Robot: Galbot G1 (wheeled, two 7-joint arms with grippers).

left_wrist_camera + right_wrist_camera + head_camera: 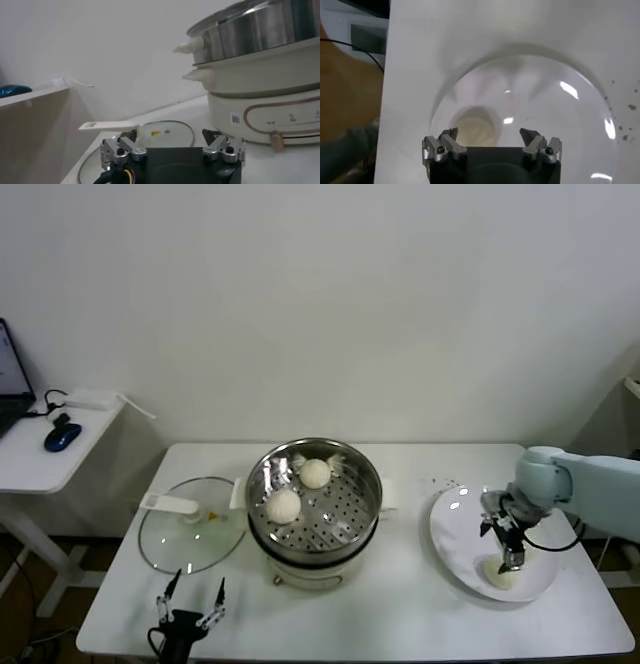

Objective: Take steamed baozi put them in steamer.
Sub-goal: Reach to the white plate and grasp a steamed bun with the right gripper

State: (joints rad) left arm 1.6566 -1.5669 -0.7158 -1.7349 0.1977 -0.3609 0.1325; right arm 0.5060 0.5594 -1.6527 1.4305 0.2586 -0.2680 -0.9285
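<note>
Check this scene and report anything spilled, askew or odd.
A few dark specks lie scattered on the table between the steamer and the plate, like crumbs or dirt. Nothing else stands out: the lid lies flat beside the steamer, and two baozi sit inside.

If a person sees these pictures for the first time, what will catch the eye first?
First, the shiny steamer at the middle of the white table, with two buns already in its basket. Next, the right end effector, open, just above a bun on the white plate at the right. The glass lid lies left of the steamer, near the open, idle left end effector.
</note>
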